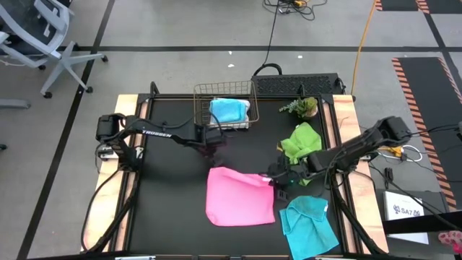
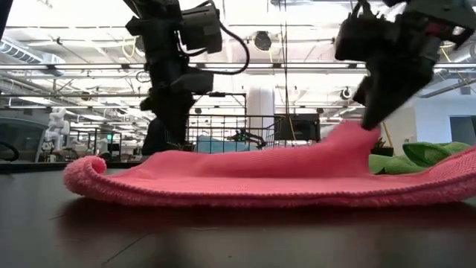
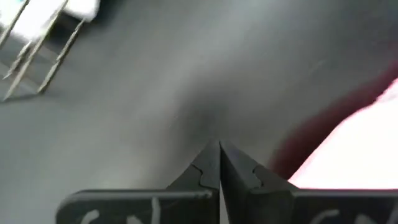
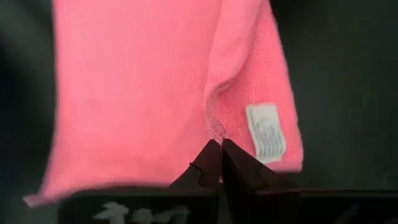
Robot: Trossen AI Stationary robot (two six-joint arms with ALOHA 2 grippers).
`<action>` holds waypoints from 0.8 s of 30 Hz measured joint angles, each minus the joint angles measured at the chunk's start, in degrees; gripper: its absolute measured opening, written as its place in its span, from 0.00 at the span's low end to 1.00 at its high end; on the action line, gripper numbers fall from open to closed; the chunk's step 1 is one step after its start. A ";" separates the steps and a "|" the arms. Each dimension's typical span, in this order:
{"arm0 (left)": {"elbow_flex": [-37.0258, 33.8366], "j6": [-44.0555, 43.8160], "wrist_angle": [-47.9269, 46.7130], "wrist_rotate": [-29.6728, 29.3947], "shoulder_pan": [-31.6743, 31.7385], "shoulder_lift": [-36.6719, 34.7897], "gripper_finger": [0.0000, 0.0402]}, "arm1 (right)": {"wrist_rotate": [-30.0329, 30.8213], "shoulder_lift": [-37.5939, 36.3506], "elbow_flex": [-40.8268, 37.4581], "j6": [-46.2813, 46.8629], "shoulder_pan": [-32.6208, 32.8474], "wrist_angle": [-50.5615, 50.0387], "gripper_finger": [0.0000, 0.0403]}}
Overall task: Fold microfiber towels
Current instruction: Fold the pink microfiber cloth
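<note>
Pink towel (image 2: pixel 245 175) lying frame centre, right edge being pinched by right gripper (image 4: pixel 220 144), clamped on it. Left gripper (image 3: pixel 219 146) hovering beside upper-left corner, fingers together, holding nothing.

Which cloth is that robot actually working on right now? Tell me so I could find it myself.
Look at the black table and find the middle of its near half, between the two dark arms. The pink towel lies spread there, and the right gripper is shut on its right edge, lifting it a little. It is the only pink cloth; the lime green towel and cyan towel sit crumpled to its right.
</note>
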 joint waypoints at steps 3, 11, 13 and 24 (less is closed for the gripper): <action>0.01 0.09 4.13 1.41 0.08 0.00 0.04 | -0.01 1.08 -0.01 1.06 1.51 -0.59 0.00; 0.02 1.78 10.03 13.28 0.57 0.00 0.02 | 1.40 1.87 -0.01 1.85 2.30 -0.07 0.00; 0.02 2.51 9.21 13.18 0.31 0.00 0.02 | 1.52 1.87 -0.01 1.42 2.30 -0.09 0.00; 0.02 2.96 5.69 9.64 -1.25 0.02 0.30 | 3.04 4.24 -0.01 -2.42 3.64 -2.85 0.00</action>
